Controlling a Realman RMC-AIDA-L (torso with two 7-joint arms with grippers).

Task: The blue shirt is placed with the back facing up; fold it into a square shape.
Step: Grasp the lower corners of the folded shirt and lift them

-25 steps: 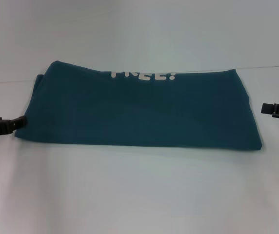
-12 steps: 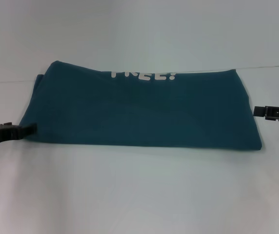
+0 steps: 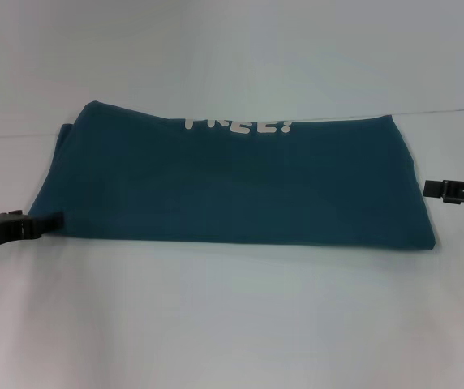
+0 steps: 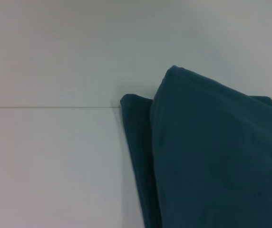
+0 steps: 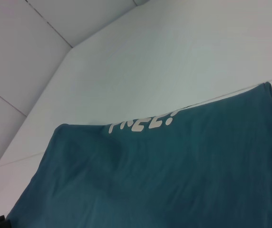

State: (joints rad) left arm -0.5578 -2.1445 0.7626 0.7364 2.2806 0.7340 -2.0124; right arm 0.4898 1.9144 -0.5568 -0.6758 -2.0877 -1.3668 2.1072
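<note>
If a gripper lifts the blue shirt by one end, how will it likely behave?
The blue shirt is soft fabric in stacked layers, so it would probably droop and unfold. It looks light. Pushed, it would likely bunch rather than slide whole.

The left gripper [image 3: 52, 220] is black, a flat narrow finger on a blocky body with a pale part at the frame edge. The right gripper [image 3: 431, 188] is black too, with boxy, ridged links.
</note>
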